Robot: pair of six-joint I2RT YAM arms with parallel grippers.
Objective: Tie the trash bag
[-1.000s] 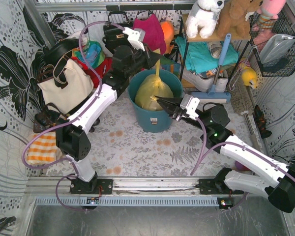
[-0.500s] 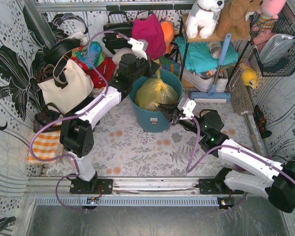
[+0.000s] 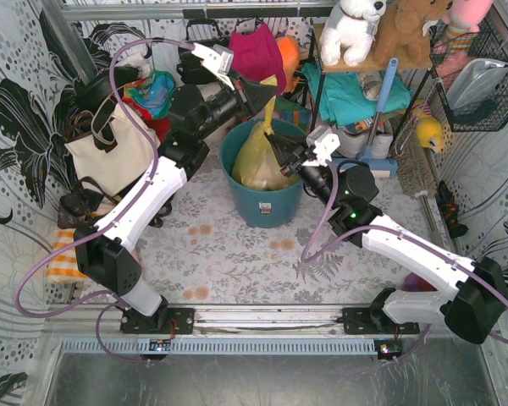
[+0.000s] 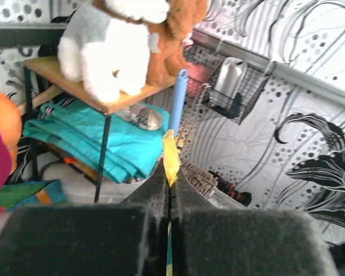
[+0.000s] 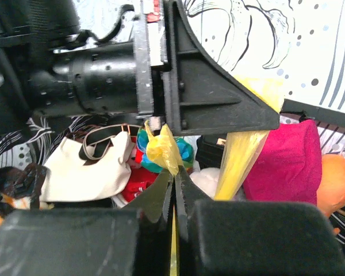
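The trash bag [image 3: 256, 159], yellow-green and crinkly, sits in the round teal bin [image 3: 262, 203]. My left gripper [image 3: 268, 90] is above the bin's far rim, shut on a strip of the bag [image 4: 171, 154] that is pulled taut upward. My right gripper [image 3: 277, 142] is just below it at the bag's top, shut on another bit of the plastic, and a yellow tuft [image 5: 161, 146] sticks out past its tips. In the right wrist view the left gripper's black fingers [image 5: 218, 98] are right above, with the stretched strip [image 5: 238, 161] beside them.
A cream tote bag [image 3: 110, 148] and other bags stand left of the bin. A magenta bag [image 3: 258, 51] hangs behind it. A shelf with plush toys [image 3: 356, 25], teal cloth and a blue-handled brush [image 3: 377, 118] stands at the right. An orange-striped cloth [image 3: 68, 258] lies at the left.
The left gripper dipped toward the bin, then rose again with the strip stretched up. The right gripper moved forward and up, from the bin's near side to the bag's top.
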